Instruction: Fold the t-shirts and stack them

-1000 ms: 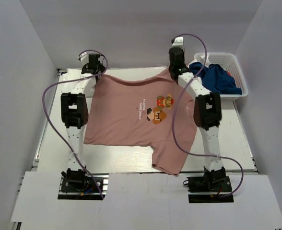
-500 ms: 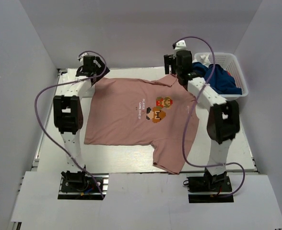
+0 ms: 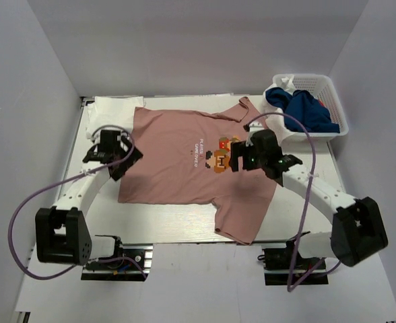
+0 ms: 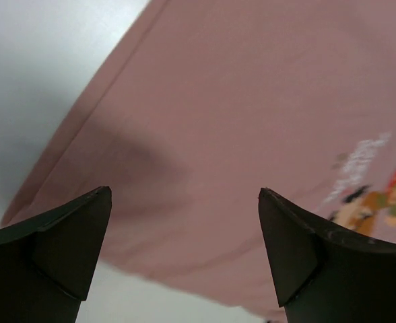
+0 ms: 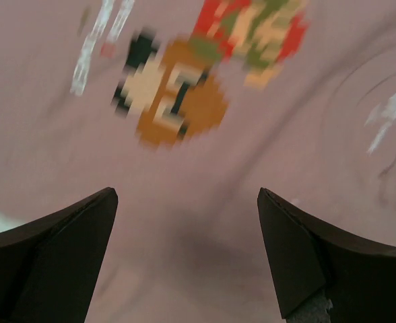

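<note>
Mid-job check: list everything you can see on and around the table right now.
pink t-shirt: one, dusty pink with a pixel-figure print, spread flat mid-table
white garments: two, white, one at the far-left corner of the table, one over the basket's left edge
navy t-shirt: one, navy blue, bunched in the basket
basket: one, white mesh, far right
table: one, pale
left gripper: black, jaws open, over the pink shirt's left edge
right gripper: black, jaws open, over the print
</note>
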You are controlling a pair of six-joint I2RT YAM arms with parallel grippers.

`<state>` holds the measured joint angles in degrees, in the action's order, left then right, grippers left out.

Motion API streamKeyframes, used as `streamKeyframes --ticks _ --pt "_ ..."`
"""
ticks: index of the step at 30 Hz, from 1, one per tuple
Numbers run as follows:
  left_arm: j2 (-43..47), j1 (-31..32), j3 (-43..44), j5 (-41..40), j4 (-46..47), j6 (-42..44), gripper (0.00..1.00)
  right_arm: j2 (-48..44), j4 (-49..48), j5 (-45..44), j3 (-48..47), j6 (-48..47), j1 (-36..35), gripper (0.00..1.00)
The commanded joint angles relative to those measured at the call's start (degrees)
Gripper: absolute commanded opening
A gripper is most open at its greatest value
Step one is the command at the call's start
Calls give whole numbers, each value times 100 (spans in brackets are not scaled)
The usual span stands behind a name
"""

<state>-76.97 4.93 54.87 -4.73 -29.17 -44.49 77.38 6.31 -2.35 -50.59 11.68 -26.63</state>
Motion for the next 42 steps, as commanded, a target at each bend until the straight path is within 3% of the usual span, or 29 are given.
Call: streamKeyframes --ticks 1,8,14,21,24,25,28,31,32,33,36,38,42 --pt "585 -45 -810 -344 -1106 -665 100 -767 1115 393 223 19 -560 90" --pt "1035 -150 -1795 -608 -1293 -1106 100 -997 2725 7 689 343 -2222 90" --pt "561 -264 -2024 -546 -1127 -1229 82 -1120 3087 -380 805 1222 -3232 90" --pt "622 -317 -2235 -739 -599 -1492 53 -1164 3386 -688 1235 1916 -3963 90" --pt "376 -317 -2235 -792 -599 -1492 31 -928 3351 -837 1419 2057 -4200 88" --pt "376 -317 -2183 -792 -599 -1492 17 -849 3333 -950 1446 2092 -4297 88" --pt "297 -317 -2182 -722 -599 -1492 0 -453 3184 -1232 1420 2128 -4455 78" --pt "297 -317 -2182 -661 -537 -1431 0 -189 3036 -1286 1429 2101 -4552 66" --pt "375 -317 -2182 -661 -537 -1379 0 -128 3026 -1390 1446 2119 -4561 59" --pt "376 -317 -2182 -661 -537 -1378 0 -75 3008 -1417 1455 2188 -4579 41" --pt "639 -317 -2121 -661 -537 -1325 0 -48 3131 -1881 1438 2469 -4561 8" --pt "805 -317 -2068 -661 -590 -1265 0 -118 3253 -2172 1263 2601 -4535 0" --pt "972 -317 -1867 -661 -713 -1203 0 -442 3404 -2673 824 2673 -4412 0"
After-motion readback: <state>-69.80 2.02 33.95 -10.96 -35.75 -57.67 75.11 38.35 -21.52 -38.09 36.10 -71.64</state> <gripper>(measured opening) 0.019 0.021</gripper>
